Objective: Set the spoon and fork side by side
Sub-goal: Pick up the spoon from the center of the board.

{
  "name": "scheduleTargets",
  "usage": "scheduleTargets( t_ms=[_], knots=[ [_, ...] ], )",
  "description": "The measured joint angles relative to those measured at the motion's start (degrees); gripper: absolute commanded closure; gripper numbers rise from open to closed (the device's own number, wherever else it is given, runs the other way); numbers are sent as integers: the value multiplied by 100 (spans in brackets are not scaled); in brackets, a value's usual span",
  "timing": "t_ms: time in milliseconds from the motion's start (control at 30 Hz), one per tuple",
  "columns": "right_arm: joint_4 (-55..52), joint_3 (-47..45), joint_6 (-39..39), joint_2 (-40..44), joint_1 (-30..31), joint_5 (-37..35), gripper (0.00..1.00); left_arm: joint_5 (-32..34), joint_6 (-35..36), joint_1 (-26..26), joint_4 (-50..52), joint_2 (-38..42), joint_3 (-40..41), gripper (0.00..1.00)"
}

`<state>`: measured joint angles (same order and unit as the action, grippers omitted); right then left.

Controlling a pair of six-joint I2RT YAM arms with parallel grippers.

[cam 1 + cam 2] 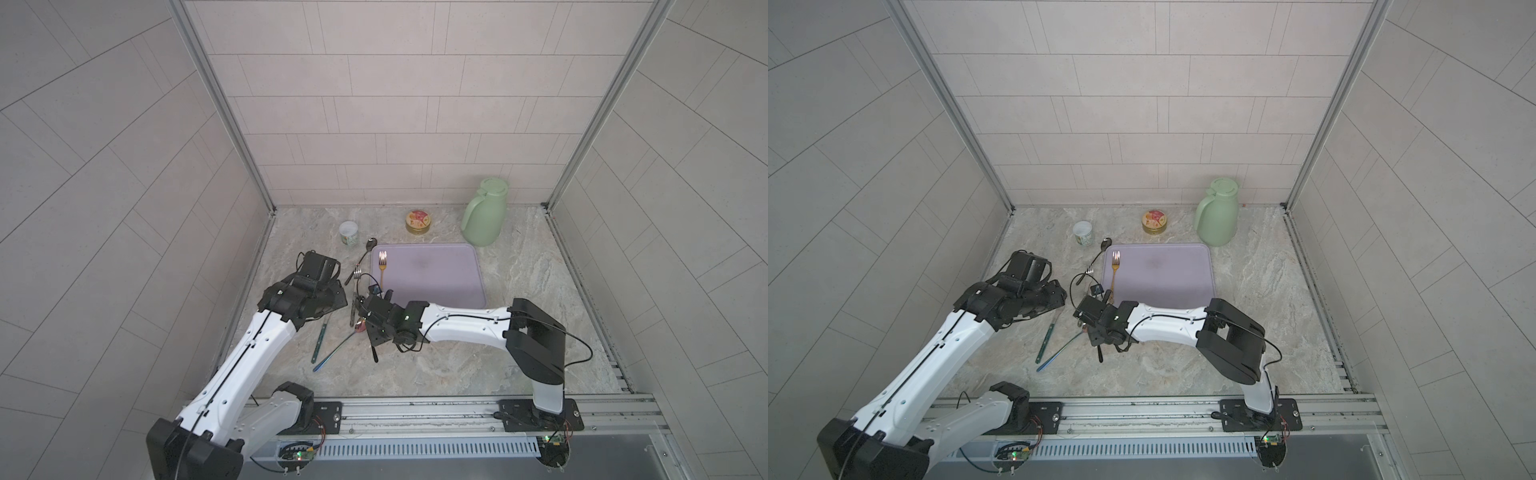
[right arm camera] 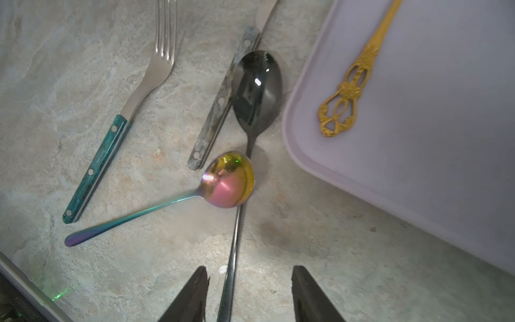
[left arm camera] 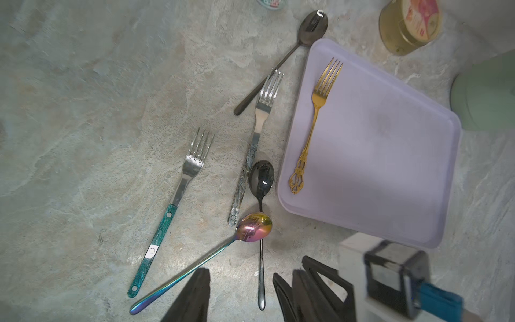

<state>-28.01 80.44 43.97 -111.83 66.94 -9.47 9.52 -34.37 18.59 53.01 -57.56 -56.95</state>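
A gold fork (image 1: 382, 266) lies on the lilac tray (image 1: 440, 282), near its left edge. Beside the tray on the table lies a black spoon (image 2: 256, 86), its handle running toward me. The bowl of an iridescent spoon (image 2: 228, 181) rests across that handle. My right gripper (image 2: 250, 269) is open low over the table, and the black spoon's handle passes between its fingers, close to one of them. My left gripper (image 3: 240, 274) hangs open higher up and holds nothing.
A teal-handled fork (image 3: 192, 167), a grey-handled fork (image 3: 262, 111) and a second dark spoon (image 3: 312, 25) lie left of the tray. A white cup (image 1: 348, 232), a round tin (image 1: 418, 221) and a green jug (image 1: 484, 212) stand along the back.
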Motion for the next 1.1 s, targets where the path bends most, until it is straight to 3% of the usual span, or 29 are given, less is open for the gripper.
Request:
scheduleTargets(
  t_ms=[100,233,533,867,1033,1100],
  knots=[
    [-107,317,4,-291,101,-2,62,50,11,-79,175,179,-33,50],
    [-219,566,-17,-612,129,7,67,61,9,-96,334,361,-76,50],
    [-522,916,-26,-1005,120,-90,72,120,79,-96,516,1056,-262,50],
    [-647,1147,-109,-1250,116,-208,81,109,170,-96,557,1174,-291,50],
    [-686,1311,-131,-1349,81,-221,98,94,179,-96,557,1189,-291,50],
    [-713,1368,-179,-1355,59,-210,100,92,181,-96,557,1191,-291,50]
  ],
)
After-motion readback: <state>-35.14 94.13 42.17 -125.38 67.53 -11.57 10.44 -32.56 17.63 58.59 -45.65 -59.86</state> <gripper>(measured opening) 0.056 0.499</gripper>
